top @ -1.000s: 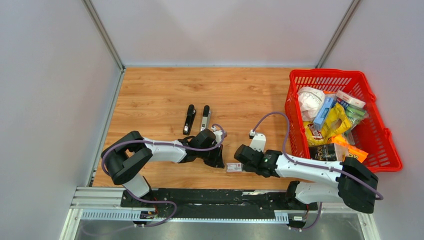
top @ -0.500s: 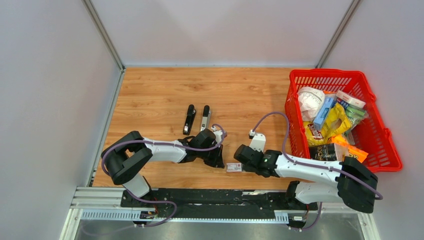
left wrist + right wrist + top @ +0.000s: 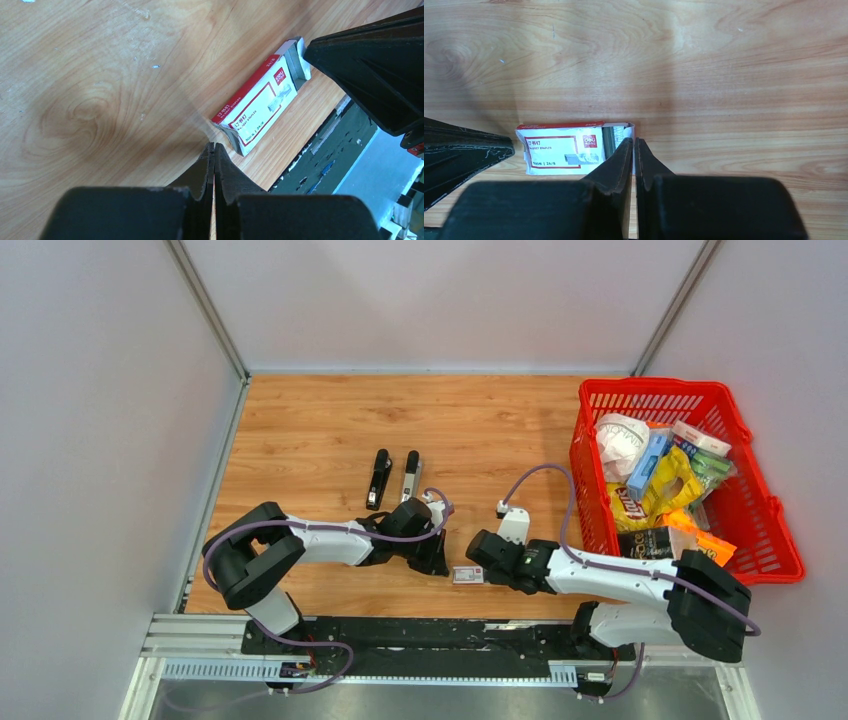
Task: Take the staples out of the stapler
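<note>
Wooden tabletop (image 3: 300, 420): the black stapler (image 3: 378, 478) lies closed beyond my left gripper (image 3: 214, 150), jaws together, empty. Just ahead sits the white-and-red cardboard box (image 3: 260, 107). The ribbed grey staple strip (image 3: 609, 139) rests in its open end, at my right gripper (image 3: 634, 142), tips closed. Unloading looks finished; next, retreat cleanly.
</note>
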`<state>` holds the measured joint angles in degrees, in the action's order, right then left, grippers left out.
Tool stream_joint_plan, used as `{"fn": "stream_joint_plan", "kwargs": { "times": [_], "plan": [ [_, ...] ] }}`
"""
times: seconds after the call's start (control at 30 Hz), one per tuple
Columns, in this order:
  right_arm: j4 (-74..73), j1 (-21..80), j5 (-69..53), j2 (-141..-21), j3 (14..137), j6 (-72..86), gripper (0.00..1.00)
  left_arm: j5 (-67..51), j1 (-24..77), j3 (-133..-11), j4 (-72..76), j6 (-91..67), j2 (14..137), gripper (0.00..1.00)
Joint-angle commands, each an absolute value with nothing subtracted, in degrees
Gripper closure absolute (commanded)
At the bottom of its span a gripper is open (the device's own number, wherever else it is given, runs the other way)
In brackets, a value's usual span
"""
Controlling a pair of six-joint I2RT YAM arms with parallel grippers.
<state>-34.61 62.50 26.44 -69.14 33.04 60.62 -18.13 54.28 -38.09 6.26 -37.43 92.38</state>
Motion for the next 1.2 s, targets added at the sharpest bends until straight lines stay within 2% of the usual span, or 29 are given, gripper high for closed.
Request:
{"fn": "stream_joint_plan", "kwargs": {
  "times": [0.0, 0.57, 0.97, 1.17],
  "plan": [
    [-31.99, 62.67, 26.81, -69.96, 32.87, 61.0, 0.92, -17.31, 54.75, -38.32, 5.01, -37.27, 92.99, 1.0],
    [-30.32, 62.67, 25.66, -70.4, 32.52, 61.08, 0.93, -17.31, 54.75, -38.32, 5.18, -37.27, 93.08, 1.0],
    [-36.38, 62.67, 29.09, -64.6, 32.17, 62.14, 0.9, -17.49, 54.76, -38.32, 5.54, -37.35, 93.52, 1.0],
    [-35.51, 62.58, 29.09, -66.44, 31.11, 62.75, 0.9, -17.49, 54.84, -38.32, 5.63, -37.27, 93.52, 1.0]
  ]
}}
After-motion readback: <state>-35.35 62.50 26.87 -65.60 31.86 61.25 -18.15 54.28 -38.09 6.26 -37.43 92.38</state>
